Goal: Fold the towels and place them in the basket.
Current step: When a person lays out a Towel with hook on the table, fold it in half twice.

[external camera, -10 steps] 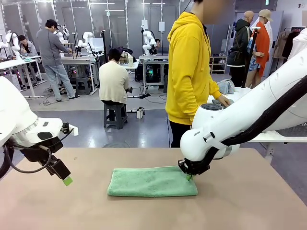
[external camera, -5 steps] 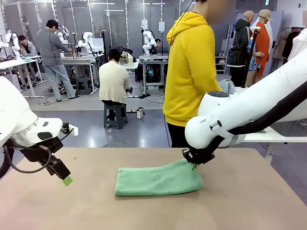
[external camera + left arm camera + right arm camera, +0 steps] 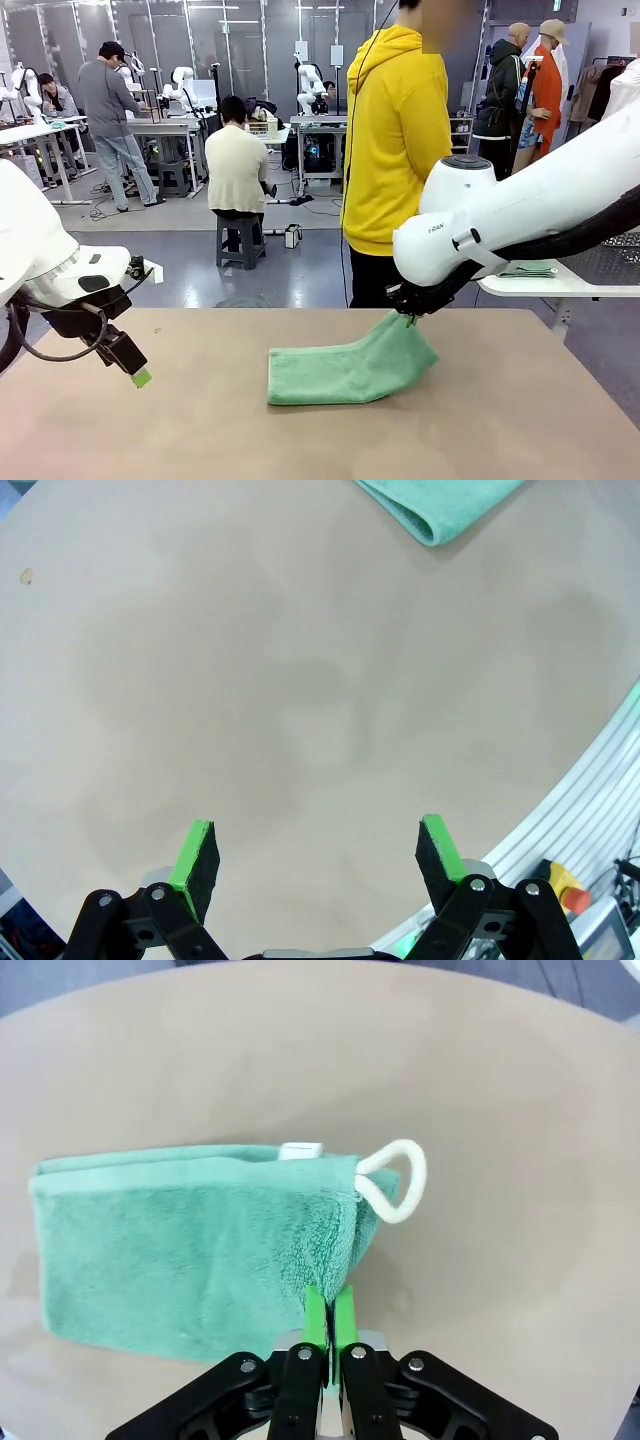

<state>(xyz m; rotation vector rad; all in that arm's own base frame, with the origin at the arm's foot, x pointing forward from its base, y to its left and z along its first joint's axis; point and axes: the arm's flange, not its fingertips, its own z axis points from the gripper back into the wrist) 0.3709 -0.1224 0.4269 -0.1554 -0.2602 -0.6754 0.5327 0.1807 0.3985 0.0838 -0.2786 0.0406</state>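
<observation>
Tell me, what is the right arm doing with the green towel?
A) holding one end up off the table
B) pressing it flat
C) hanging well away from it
A: its jaws are shut on an edge of the green towel, that end raised while the rest lies on the table.

The mint green towel [image 3: 340, 372] is folded into a long thick strip in the middle of the table [image 3: 150, 440]. Its left part lies flat on the surface and its right end is raised off it. This raised end is pinched between the closed fingers of the right gripper [image 3: 330, 1305], and close by a small white label [image 3: 300, 1150] and a white loop [image 3: 400, 1182] stick out from the towel's edge.
</observation>
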